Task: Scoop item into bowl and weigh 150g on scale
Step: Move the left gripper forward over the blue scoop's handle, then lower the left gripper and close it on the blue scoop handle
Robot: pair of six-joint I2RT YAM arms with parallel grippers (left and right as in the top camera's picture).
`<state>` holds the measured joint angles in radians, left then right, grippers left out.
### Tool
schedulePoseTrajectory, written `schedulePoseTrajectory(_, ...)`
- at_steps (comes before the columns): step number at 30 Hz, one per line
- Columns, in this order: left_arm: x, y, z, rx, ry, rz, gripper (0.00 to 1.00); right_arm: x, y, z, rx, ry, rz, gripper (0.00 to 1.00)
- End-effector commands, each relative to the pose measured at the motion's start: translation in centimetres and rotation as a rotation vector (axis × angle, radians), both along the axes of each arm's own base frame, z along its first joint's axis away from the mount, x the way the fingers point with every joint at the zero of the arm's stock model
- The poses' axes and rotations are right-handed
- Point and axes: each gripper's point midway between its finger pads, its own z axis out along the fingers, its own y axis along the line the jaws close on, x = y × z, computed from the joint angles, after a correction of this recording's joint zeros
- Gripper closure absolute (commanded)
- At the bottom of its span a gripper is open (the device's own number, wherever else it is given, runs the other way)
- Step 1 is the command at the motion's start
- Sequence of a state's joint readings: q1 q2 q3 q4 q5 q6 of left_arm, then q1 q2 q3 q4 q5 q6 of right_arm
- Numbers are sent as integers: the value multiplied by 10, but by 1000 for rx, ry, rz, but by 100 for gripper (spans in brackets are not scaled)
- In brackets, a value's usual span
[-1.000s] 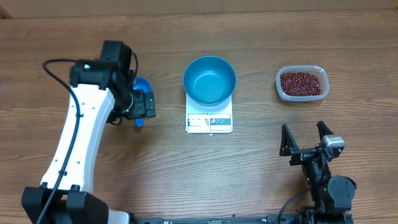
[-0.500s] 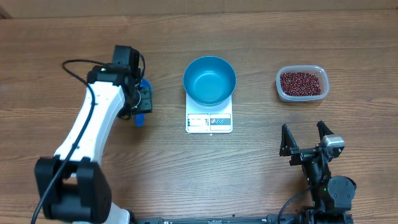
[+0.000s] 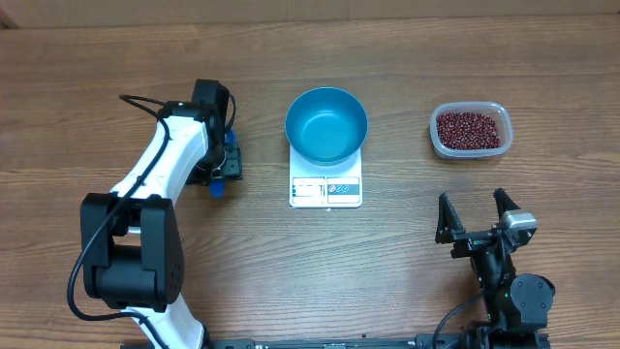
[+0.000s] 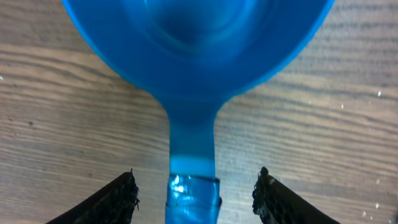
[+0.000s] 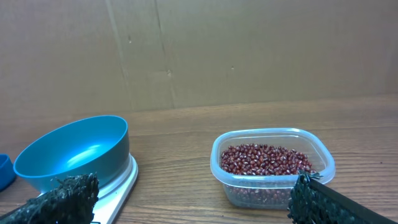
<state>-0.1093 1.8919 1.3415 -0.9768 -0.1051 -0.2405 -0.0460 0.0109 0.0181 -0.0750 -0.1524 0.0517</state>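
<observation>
The left gripper (image 4: 196,185) is open, jaws either side of the scoop (image 4: 199,50) handle, untouching; the right gripper (image 3: 475,206) is open, lower right. The bowl (image 3: 326,124) sits on the scale (image 3: 325,191), upper centre; beans (image 3: 469,129) in the tub (image 3: 435,131), upper right

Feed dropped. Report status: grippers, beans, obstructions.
Left gripper open astride blue scoop handle, no contact. Right gripper open, empty. Beans in clear tub; blue bowl empty on scale. Nothing between tub and bowl.

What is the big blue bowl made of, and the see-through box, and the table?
The bowl looks like smooth, shiny plastic or coated metal: even blue with soft highlights, so I can't tell which. The box looks like clear plastic, since the beans show through its walls. The table looks like wood or wood-print laminate, with grain lines.
</observation>
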Motion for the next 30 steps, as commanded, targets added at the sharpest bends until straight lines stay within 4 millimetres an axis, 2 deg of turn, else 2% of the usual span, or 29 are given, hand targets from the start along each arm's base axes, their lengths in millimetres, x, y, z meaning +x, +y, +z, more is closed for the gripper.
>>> schedulePoseTrajectory(1, 2, 6, -2, 39, -10, 1, 37, 0, -2, -2, -1, -3, -8, 0)
schedulePoseTrajectory(11, 10, -2, -4, -10, -44, 44, 41, 0, -2, -2, -1, -3, -8, 0)
schedulePoseTrajectory(15, 5, -3, -9, -14, -34, 77, 45, 0, -2, -2, -1, -3, -8, 0)
schedulePoseTrajectory(18, 4, -6, -11, -21, -34, 71, 52, 0, -2, -2, -1, -3, -8, 0)
schedulePoseTrajectory(24, 12, -13, -11, -66, -62, 70, 52, 0, -2, -2, -1, -3, -8, 0)
schedulePoseTrajectory(30, 15, -13, -11, -65, -76, 70, 45, 0, -2, -2, -1, -3, -8, 0)
